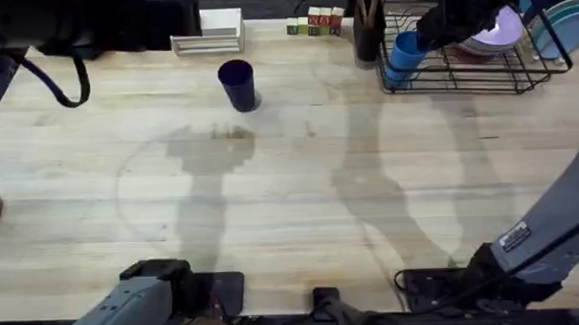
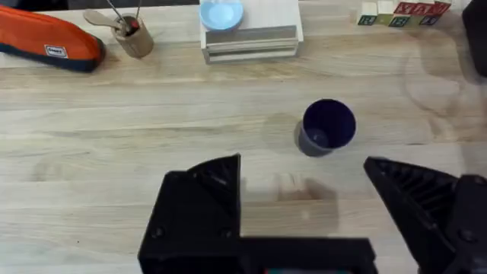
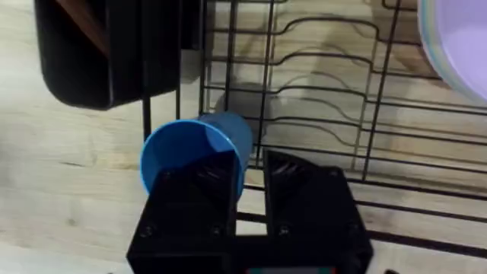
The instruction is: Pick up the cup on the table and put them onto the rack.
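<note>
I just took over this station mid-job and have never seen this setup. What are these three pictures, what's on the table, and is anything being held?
Two robot arms work at a wooden table. The overhead picture looks down from above their bases; the other two come from cameras on each wrist, with that arm's black fingers at the bottom.

The right gripper is opening on a light blue plastic cup, letting go of it at the near edge of the black wire dish rack, which already holds plates. The left gripper is open and holds nothing; it hangs above the table short of a dark blue cup standing upright. Farther back sit a small white stepped stand, wooden letter blocks and an orange pouch.
</note>
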You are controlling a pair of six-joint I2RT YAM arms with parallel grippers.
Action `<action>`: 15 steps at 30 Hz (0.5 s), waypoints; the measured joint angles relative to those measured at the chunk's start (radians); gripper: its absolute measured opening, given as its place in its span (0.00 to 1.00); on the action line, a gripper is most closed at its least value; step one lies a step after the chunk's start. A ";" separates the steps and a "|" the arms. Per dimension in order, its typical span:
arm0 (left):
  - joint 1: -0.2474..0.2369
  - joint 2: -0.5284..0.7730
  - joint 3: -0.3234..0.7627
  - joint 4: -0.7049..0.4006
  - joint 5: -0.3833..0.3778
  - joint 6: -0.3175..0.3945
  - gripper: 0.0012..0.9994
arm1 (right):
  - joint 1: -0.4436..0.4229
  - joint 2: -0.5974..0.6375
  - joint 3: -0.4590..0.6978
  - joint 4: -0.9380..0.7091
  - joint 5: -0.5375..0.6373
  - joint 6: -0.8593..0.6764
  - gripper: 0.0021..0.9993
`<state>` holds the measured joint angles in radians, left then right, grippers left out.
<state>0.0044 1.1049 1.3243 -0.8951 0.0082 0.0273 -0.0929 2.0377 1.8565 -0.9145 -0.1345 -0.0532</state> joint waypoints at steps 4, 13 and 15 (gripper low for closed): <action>0.000 0.000 0.000 0.000 0.000 0.000 0.99 | 0.000 0.000 0.031 -0.012 0.000 0.000 0.21; 0.000 0.000 0.000 -0.006 0.000 0.000 0.99 | 0.000 0.000 0.126 -0.138 0.000 0.000 0.21; 0.000 0.000 0.000 -0.006 0.000 0.000 0.99 | 0.000 0.000 0.144 -0.165 0.000 0.000 0.21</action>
<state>0.0044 1.1049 1.3243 -0.9016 0.0082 0.0273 -0.0929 2.0373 2.0005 -1.0792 -0.1345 -0.0531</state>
